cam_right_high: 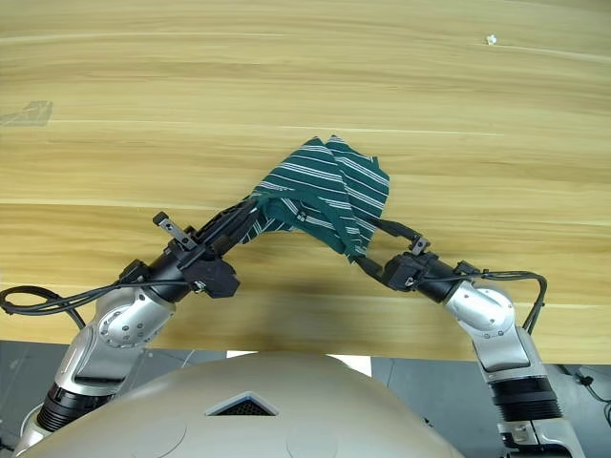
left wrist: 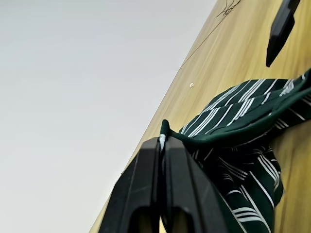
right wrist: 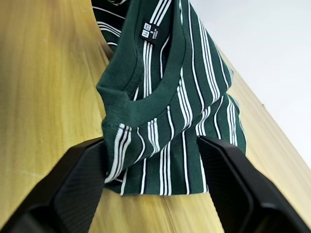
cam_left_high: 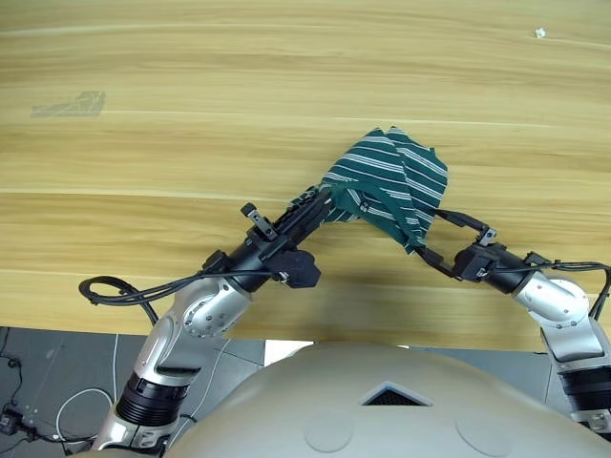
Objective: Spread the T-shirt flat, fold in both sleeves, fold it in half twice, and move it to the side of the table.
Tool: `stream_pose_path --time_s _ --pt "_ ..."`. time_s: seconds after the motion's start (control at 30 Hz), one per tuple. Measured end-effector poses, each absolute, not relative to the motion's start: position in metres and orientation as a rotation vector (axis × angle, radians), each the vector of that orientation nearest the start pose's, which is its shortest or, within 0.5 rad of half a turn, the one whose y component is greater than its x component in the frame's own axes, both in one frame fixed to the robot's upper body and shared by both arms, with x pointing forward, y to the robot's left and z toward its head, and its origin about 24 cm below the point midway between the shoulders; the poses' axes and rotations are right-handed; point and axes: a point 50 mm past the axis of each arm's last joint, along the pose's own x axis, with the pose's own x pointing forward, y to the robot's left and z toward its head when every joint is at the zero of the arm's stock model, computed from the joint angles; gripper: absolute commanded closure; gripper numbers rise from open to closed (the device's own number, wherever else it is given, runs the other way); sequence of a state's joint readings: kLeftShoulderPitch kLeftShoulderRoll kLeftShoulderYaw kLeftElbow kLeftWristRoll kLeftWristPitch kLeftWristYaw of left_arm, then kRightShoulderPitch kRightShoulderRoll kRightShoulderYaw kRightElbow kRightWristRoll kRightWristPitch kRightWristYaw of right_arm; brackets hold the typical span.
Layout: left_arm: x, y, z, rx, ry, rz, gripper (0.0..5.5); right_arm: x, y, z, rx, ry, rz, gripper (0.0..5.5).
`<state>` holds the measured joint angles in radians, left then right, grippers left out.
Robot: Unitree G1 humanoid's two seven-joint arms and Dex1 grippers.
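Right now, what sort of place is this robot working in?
Likely a lab or test room: a broad wooden table, loose cables on the dark floor beside it, and a striped T-shirt pinched in the left gripper.

Two head eyes look steeply down at the tabletop [cam_left_high: 191, 76] — wrist cameras peer closely along their fingers [left wrist: 146, 194] at the shirt [cam_left_high: 391, 181].

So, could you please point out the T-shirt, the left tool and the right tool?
T-shirt [cam_left_high: 387, 181], left eye view, middle of the bunched striped cloth.
left tool [left wrist: 161, 145], left wrist view, at the shut fingertips pinching the cloth's edge.
right tool [right wrist: 150, 145], right wrist view, midway between its spread fingertips.
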<state>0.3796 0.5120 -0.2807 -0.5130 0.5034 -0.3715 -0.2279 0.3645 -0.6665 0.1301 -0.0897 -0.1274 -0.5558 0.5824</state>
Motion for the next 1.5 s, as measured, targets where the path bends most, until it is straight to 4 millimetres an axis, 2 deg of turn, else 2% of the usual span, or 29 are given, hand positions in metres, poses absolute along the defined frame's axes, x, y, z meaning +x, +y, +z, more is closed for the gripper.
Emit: stream_pose_path --time_s 0.1,0.2,0.4,0.67,0.9,1.07,1.1,1.2,1.27,1.37,1.5 --pt "0.148 0.122 0.085 0.845 -0.399 -0.717 5.50 0.155 -0.194 0.032 -0.725 -0.027 0.943 2.49" --pt "0.148 0.122 0.084 0.846 -0.397 -0.723 5.50 0.157 -0.193 0.032 -0.739 -0.030 0.945 3.20" --pt "0.151 0.123 0.079 0.860 -0.377 -0.719 5.50 0.160 -0.193 0.033 -0.744 -0.037 0.943 3.97" --pt "0.157 0.124 0.075 0.906 -0.374 -0.716 5.50 0.166 -0.192 0.036 -0.756 -0.061 0.943 5.47" --pt "0.161 0.131 0.076 0.951 -0.382 -0.709 5.50 0.170 -0.194 0.037 -0.776 -0.065 0.924 5.47" --pt "0.175 0.142 0.086 1.028 -0.404 -0.722 5.50 0.189 -0.195 0.055 -0.795 -0.147 0.886 5.47" --pt "0.179 0.145 0.092 1.032 -0.416 -0.737 5.50 0.194 -0.196 0.063 -0.782 -0.174 0.871 5.47" --pt "0.202 0.157 0.111 1.068 -0.430 -0.780 5.50 0.221 -0.203 0.096 -0.812 -0.269 0.814 5.47" --pt "0.233 0.169 0.127 1.169 -0.431 -0.780 5.50 0.255 -0.211 0.126 -0.885 -0.350 0.736 5.47" --pt "0.290 0.184 0.168 1.304 -0.441 -0.708 5.50 0.309 -0.222 0.171 -1.001 -0.428 0.588 5.47" --pt "0.353 0.173 0.223 1.452 -0.455 -0.605 5.50 0.360 -0.218 0.218 -1.131 -0.443 0.463 5.47"
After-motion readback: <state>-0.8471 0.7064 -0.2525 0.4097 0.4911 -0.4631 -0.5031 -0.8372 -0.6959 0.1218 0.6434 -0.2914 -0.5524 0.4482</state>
